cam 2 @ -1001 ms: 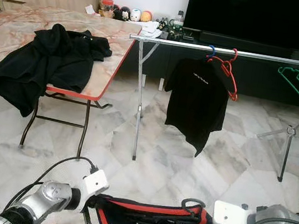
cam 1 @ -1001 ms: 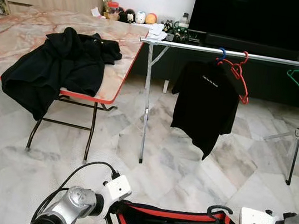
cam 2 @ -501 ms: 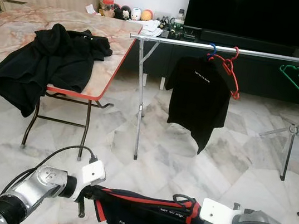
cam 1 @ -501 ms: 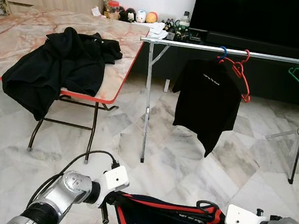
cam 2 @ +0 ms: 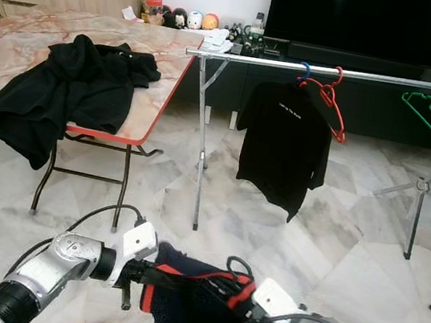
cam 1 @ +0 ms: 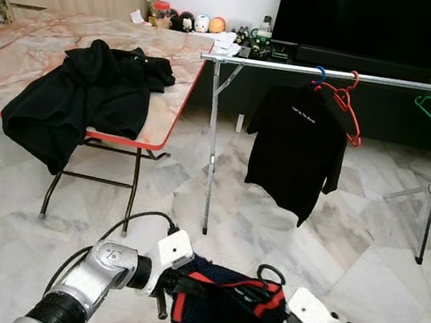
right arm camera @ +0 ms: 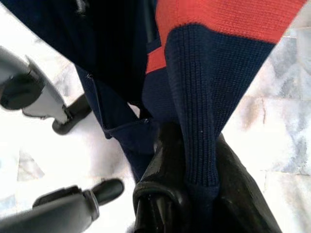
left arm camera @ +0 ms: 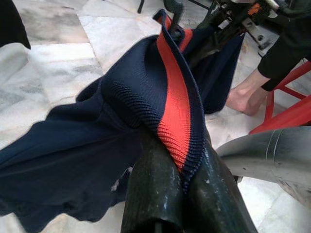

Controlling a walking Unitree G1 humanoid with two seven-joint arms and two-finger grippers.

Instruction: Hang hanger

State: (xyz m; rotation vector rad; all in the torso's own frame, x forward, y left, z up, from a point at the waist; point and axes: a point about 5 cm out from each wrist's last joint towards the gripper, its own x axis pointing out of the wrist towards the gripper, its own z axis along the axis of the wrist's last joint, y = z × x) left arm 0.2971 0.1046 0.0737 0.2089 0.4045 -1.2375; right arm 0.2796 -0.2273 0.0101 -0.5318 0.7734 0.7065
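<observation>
Both pincers, left pincer (left arm camera: 182, 187) and right pincer (right arm camera: 194, 194), pinch the navy shirt (cam 1: 221, 317) on its hanger (cam 1: 270, 274), the right pincer drawing in toward the left one.

This is a living room in a home. A large dark television (cam 1: 378, 23) stands against the far wall above a low cabinet, with small figurines (cam 1: 194, 23) lined up beside it. The floor (cam 1: 8, 244) is pale marble tile. A folding table (cam 1: 21, 47) (marble-patterned top, red edge) holds black clothing (cam 1: 88, 94), and a metal clothes rail (cam 1: 342, 75) carries 1 black T-shirt (cam 1: 294, 153).
</observation>
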